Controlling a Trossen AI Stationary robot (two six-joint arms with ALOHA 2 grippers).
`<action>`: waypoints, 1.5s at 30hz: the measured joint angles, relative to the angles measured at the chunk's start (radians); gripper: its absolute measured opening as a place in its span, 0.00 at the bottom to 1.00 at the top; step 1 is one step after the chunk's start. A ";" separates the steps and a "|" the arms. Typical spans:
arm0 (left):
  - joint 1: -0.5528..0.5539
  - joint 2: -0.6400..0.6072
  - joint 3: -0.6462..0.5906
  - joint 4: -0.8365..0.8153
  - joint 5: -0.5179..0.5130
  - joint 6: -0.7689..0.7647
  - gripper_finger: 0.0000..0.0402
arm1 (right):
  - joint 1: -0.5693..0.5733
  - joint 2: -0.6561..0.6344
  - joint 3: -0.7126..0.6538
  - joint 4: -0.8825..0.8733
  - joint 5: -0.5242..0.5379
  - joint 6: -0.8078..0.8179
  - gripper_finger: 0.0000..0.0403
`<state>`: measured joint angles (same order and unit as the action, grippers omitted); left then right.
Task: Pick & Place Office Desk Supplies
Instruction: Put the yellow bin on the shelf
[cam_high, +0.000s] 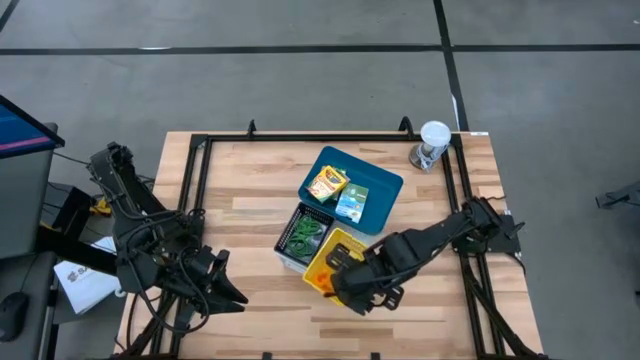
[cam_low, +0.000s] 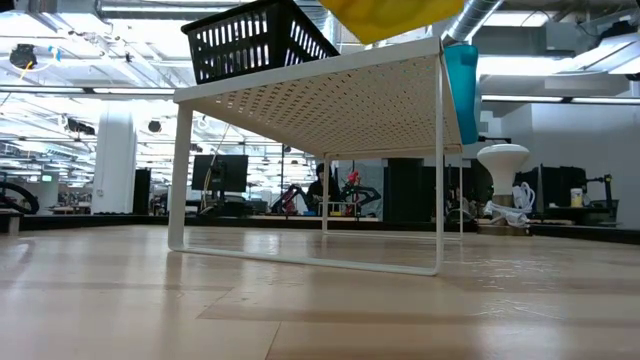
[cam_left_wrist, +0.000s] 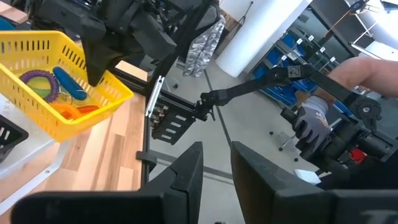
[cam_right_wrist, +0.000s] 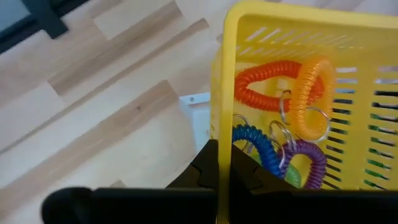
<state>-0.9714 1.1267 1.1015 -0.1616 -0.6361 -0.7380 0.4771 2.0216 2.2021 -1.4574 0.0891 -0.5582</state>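
A yellow slotted basket sits tilted at the near edge of the white perforated shelf. It holds coiled loops: orange, blue and purple. My right gripper is shut on its wall. Beside it, a black basket holds green loops. A blue tray carries a yellow-orange crayon box and a green card box. My left gripper waits open near the table's near-left corner. My right gripper holds the yellow basket by its near side wall at the rim, one finger inside and one outside. It comes from the table's near right, slanting down. The basket is tilted, its underside showing above the shelf's near edge; whether it is lifted clear, I cannot tell.
A clear cup with a white lid stands at the table's far right corner. Black frame rails run along the table's sides. Bare wood lies left of the shelf. Beyond the table a gloved hand shows.
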 joint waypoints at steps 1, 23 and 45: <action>0.000 0.000 0.000 -0.001 0.000 0.000 0.19 | 0.010 0.000 0.000 0.000 0.016 0.013 0.00; 0.000 0.000 0.000 -0.003 0.000 0.000 0.19 | 0.117 -0.002 -0.080 0.056 0.055 0.214 0.00; 0.003 0.000 0.000 -0.002 -0.004 -0.002 0.19 | 0.171 -0.001 -0.084 0.157 0.066 0.237 0.00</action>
<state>-0.9682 1.1267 1.1015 -0.1638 -0.6399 -0.7395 0.6482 2.0209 2.1178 -1.3002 0.1553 -0.3212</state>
